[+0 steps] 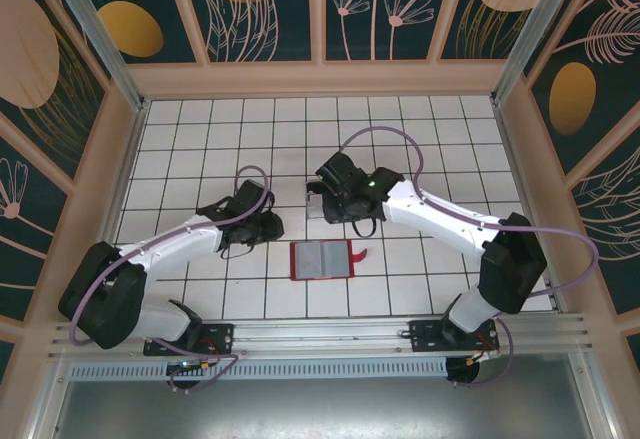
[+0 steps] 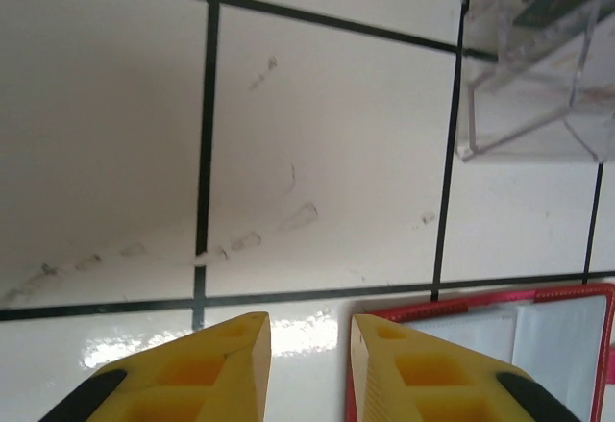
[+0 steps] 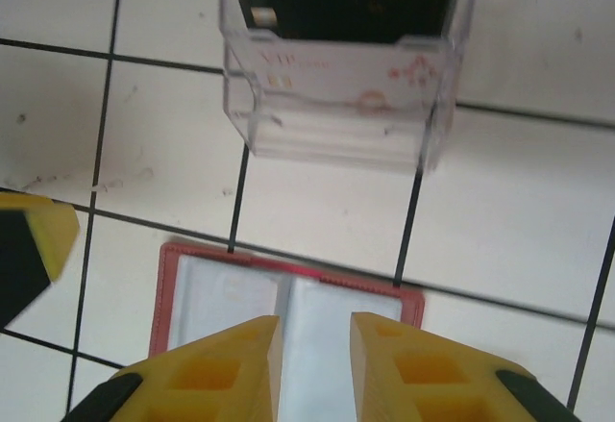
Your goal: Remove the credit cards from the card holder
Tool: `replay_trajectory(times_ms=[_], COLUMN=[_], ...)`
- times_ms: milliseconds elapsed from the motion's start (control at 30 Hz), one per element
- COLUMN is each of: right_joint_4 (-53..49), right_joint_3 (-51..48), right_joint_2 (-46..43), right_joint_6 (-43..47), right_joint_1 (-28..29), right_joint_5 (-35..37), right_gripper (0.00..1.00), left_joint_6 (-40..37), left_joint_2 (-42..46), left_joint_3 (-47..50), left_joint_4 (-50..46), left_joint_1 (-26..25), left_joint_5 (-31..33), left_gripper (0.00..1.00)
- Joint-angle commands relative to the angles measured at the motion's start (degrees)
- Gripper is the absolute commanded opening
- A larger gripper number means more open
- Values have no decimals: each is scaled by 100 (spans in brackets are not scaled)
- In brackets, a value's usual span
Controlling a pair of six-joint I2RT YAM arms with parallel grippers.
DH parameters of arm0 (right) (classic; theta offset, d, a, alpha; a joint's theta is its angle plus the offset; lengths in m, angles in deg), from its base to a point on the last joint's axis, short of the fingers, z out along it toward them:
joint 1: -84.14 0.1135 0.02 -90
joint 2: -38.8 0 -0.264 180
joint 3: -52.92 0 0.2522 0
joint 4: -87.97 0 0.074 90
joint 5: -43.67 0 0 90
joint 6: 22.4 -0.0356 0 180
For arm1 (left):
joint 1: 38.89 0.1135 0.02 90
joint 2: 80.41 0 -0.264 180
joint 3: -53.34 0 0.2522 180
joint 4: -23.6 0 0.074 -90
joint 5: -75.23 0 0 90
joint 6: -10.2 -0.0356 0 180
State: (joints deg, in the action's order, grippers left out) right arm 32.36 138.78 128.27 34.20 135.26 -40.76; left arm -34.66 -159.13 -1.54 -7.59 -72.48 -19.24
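1) card holder (image 1: 322, 259): red folding wallet, laid open and flat on the white tiled table (image 1: 200, 139), grey-clear sleeves facing up; red snap tab (image 1: 361, 253) projecting from its right edge. Whether any sleeve has a card in it cannot be told. 2) transparent box (image 3: 288, 134): clear plastic, standing just beyond the card holder's far edge, parted from it by a strip of bare tile. 3) credit cards (image 3: 336, 4): two seen, both inside the transparent box and so out of the card holder, beyond its far edge. The dark one lies farther from the card holder, and the pale one, with faint reddish print, lies nearer to it. 4) left gripper (image 2: 309, 324): yellow fingers (image 2: 226, 369) narrowly parted, with only tile showing through the gap. It is placed at the card holder's far left corner, and in the left wrist view its right finger overlaps the red border. Contact with the card holder cannot be told. One of its yellow fingertips appears just left of the card holder in the right wrist view. 5) right gripper (image 3: 315, 324): yellow fingers narrowly parted with nothing clamped, the sleeves visible through the gap. It is placed beyond the card holder's far edge, and in the top view it covers the right part of the transparent box. It is well above the level of the card holder.
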Motion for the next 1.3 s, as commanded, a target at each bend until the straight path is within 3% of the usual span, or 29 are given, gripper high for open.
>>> replay_trajectory(times_ms=[0,500,833,1267], right_joint_4=[-453,-805,-1000,-1100], right_joint_3=[92,980,1570,1479], right_joint_2=[99,1709,2570,2816], right_joint_6=[-831,-1175,-1111,-1084], right_joint_1=[273,1093,1297,1393], right_joint_5=[-114,-195,-336,-336], right_gripper=[26,28,36,43], left_joint_6=[-262,-973,-1069,-944], left_joint_2=[23,81,85,181], left_joint_3=[-89,-49,23,52], left_joint_4=[143,196,240,276], left_joint_1=[292,1757,1830,1838], left_joint_5=[-252,-871,-994,-1188], left_gripper=[30,30,29,30])
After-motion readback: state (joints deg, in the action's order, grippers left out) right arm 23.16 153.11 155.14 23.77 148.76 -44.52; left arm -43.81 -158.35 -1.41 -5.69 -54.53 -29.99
